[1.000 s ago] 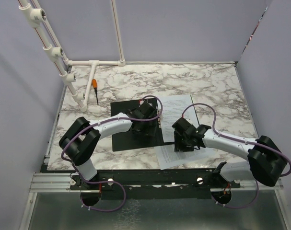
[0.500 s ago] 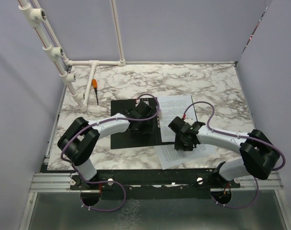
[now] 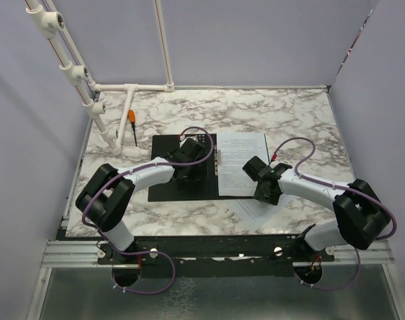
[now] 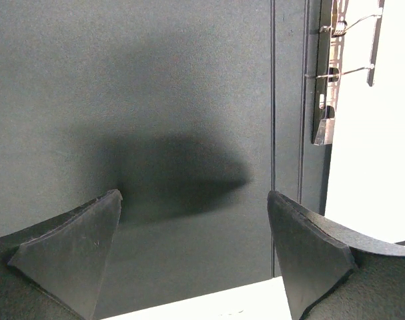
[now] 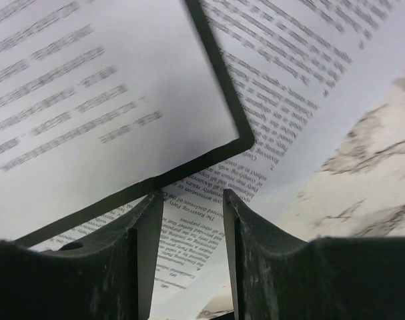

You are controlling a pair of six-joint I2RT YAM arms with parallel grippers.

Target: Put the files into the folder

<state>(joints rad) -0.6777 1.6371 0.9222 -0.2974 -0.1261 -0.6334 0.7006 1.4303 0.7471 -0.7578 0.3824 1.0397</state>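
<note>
The folder [image 3: 169, 192] lies open on the counter [image 3: 289, 120] with one of the files [image 3: 242, 150] already on its right half, but another sheet [image 3: 255, 208] lies outside, partly under the near right corner, and is probably the part left to do. The left hand [image 3: 187, 160] hangs wide and empty over the black left half. The right hand [image 3: 263, 190] sits at that corner, narrow, with nothing visibly pinched.

Open folder [image 3: 163, 148], files [image 3: 241, 163] on right half, screwdriver [image 3: 133, 127] behind

Marble table [image 3: 289, 113]: folder [image 3: 163, 148], loose sheet [image 3: 255, 208], perhaps screwdriver [image 3: 133, 127]
</note>
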